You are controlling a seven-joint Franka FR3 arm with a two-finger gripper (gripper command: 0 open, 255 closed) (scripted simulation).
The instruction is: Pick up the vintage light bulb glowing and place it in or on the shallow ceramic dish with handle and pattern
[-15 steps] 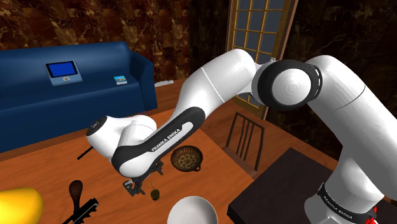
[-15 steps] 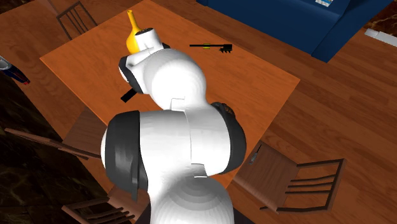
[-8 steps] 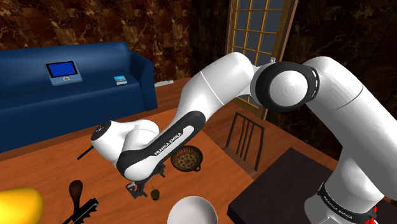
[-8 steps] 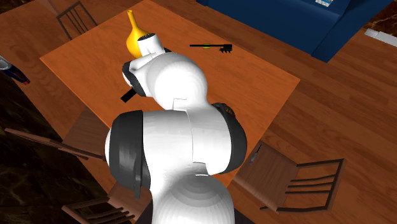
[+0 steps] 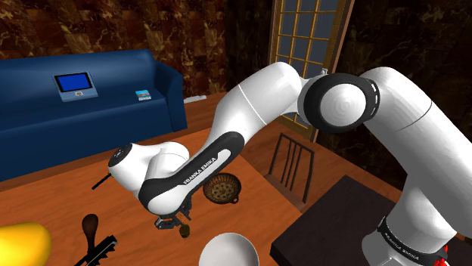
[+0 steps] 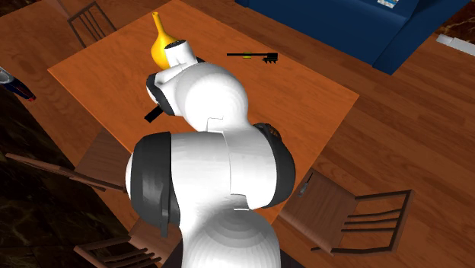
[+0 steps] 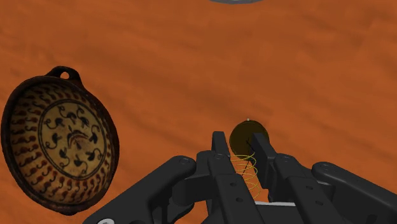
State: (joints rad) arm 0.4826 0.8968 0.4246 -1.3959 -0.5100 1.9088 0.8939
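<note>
The light bulb (image 7: pixel 245 135) is a small dark olive globe with thin yellow filament coils, lying on the orange-brown table (image 7: pixel 191 63). My black gripper (image 7: pixel 240 153) is shut on it, one finger (image 7: pixel 220 145) on each side of the glass. In the shoulder view the gripper (image 5: pixel 173 221) is low over the table under the bent white arm, with the bulb (image 5: pixel 184 229) just below it. The shallow patterned dish (image 7: pixel 60 140), brown and tan with a small loop handle, sits on the table a short way beside the gripper. In the shoulder view the dish (image 5: pixel 221 189) is right of the gripper.
A large white bowl (image 5: pixel 227 251) stands near the table's front edge. A brown spoon (image 5: pixel 89 225), a black key-like object (image 5: pixel 95 253) and a yellow gourd (image 5: pixel 23 245) lie at the shoulder view's left. A wooden chair (image 5: pixel 291 162) stands by the table. A blue sofa (image 5: pixel 83 106) is behind.
The arm came down a little toward the table a second ago. Since then the fingers have closed around the light bulb, which stays on the table.
</note>
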